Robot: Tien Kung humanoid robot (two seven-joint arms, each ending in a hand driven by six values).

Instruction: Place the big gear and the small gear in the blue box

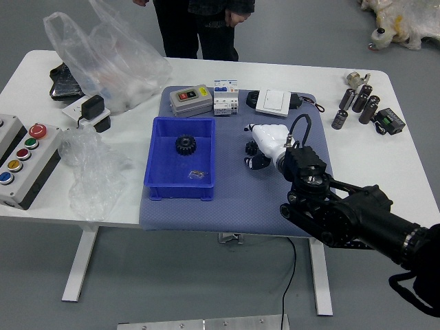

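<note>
The right hand [249, 146], white with black fingertips, has its fingers parted about the small black toothed gear [251, 148], which lies on the worktop's blue-grey mat [240, 199], partly hidden; any contact is unclear. The big black toothed gear [185, 144] sits inside the blue plastic box [180, 192]. The person's head is cut off.

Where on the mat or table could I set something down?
Bare mat lies between the blue box and the right arm. White table shows right of the mat, nearer than the black cylinders. Crowded: around the right hand at the small gear, and the mat's far edge.
</note>
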